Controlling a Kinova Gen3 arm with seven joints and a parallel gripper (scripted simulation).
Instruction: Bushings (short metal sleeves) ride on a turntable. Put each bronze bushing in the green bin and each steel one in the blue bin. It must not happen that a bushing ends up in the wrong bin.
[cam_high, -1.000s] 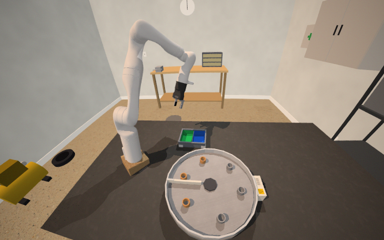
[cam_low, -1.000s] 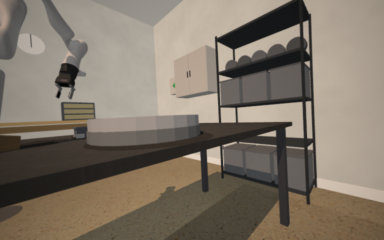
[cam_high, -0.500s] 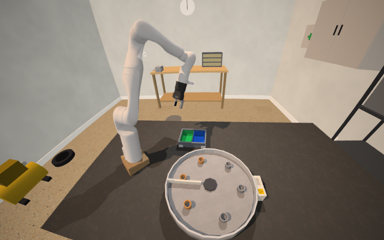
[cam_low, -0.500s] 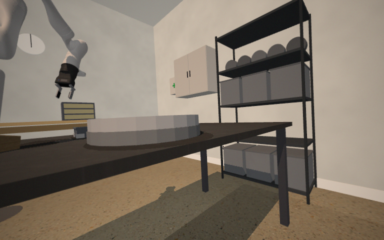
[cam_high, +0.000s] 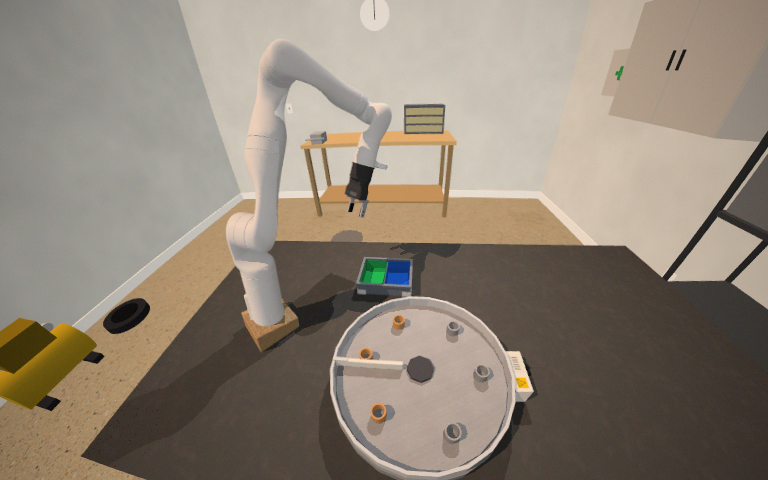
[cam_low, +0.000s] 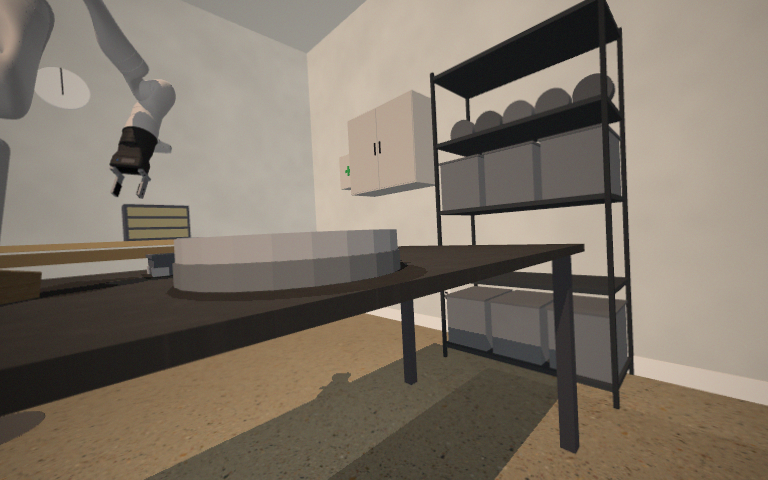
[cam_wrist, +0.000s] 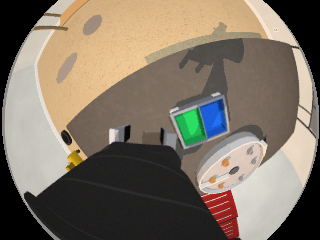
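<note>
My gripper (cam_high: 356, 209) (cam_low: 129, 188) (cam_wrist: 145, 132) is open and empty, high above the table's far side. The turntable (cam_high: 337, 416) (cam_low: 288, 249) carries three bronze and three steel bushings. One bronze bushing (cam_high: 398, 324) is at its far side, one bronze bushing (cam_high: 365, 352) is just behind the white bar, and one bronze bushing (cam_high: 378, 412) is front left. One steel bushing (cam_high: 454, 326) is far right, one steel bushing (cam_high: 483, 370) right, one steel bushing (cam_high: 452, 433) front right. The green bin (cam_high: 373, 272) (cam_wrist: 190, 125) and blue bin (cam_high: 398, 273) (cam_wrist: 214, 118) look empty.
The white bar (cam_high: 370, 363) reaches from the turntable's left rim to near its dark hub (cam_high: 420, 369). A white labelled box (cam_high: 519, 375) adjoins the right rim. The arm's wooden base block (cam_high: 274, 332) is left of the turntable. A wall-side bench (cam_high: 385, 138) stands beyond the table.
</note>
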